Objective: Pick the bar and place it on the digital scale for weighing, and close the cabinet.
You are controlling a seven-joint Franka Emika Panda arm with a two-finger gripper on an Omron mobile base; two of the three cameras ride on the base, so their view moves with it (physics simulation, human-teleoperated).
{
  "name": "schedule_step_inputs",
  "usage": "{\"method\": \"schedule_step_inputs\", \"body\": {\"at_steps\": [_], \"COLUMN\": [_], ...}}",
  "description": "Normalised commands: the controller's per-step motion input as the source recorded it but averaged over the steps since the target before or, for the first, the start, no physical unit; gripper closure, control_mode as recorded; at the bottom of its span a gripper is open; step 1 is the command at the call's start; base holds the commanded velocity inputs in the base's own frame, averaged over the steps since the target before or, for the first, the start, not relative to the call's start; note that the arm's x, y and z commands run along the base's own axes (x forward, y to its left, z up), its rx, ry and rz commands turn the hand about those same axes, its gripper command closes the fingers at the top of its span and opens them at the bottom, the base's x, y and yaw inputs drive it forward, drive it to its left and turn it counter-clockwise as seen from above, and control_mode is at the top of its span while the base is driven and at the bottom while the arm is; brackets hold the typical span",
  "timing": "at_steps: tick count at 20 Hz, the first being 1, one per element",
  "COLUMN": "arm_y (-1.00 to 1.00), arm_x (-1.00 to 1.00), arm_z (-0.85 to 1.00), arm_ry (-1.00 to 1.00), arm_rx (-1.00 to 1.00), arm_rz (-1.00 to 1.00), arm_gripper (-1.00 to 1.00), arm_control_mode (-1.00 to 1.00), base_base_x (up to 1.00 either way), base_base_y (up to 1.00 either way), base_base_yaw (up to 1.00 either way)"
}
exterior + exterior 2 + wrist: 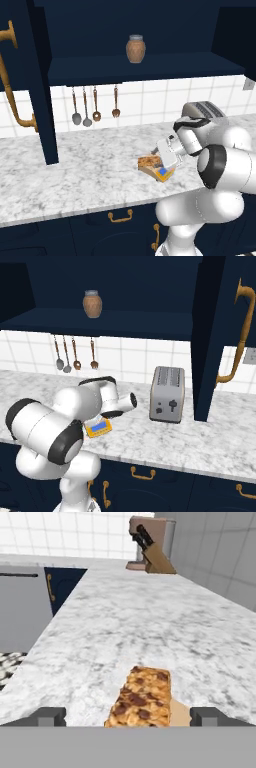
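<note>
2 dark fingertips stand spread wide at the gripper (128, 716), empty, with the bar (141, 698) lying between and just ahead of them on the digital scale (161, 172), whose tan edge shows beside the bar. Beyond the hand stretches the marble counter (150, 627), with a knife block (152, 549) at its far end. Above the hand, the cabinet (40, 80) stands open, a brown jar (135, 49) on its shelf, and a toaster (167, 394) sits to the gripper's side.

Bare marble counter (75, 165) spreads across left base view's lower left; the toaster (167, 393) blocks right base view's centre, a knife block (152, 549) hand view's top.
</note>
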Motion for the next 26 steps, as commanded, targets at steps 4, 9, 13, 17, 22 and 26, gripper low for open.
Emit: {"method": "schedule_step_inputs", "body": {"at_steps": [4,9,13,17,22,26], "arm_y": [0.0,-0.01,0.0,0.0,0.0,-0.16], "arm_x": [-0.26,-0.33,-0.25,-0.04,0.0,-0.1], "arm_z": [0.17,0.39,0.46,0.24,0.09,0.2], "arm_ry": [-0.14,-0.28,-0.36,-0.33,-0.29,-0.38], "arm_rx": [0.0,0.02,0.09,0.26,0.32,0.08], "arm_rz": [0.01,0.05,0.02,0.0,0.02,0.04], "arm_gripper": [-1.0,-1.0,-1.0,-1.0,-1.0,-1.0], "arm_control_mode": [-1.0,-1.0,-1.0,-1.0,-1.0,-1.0], "base_base_x": [0.0,0.0,0.0,0.0,0.0,0.0], "base_base_y": [0.0,0.0,0.0,0.0,0.0,0.0], "base_base_yaw": [0.0,0.0,0.0,0.0,0.0,0.0]}}
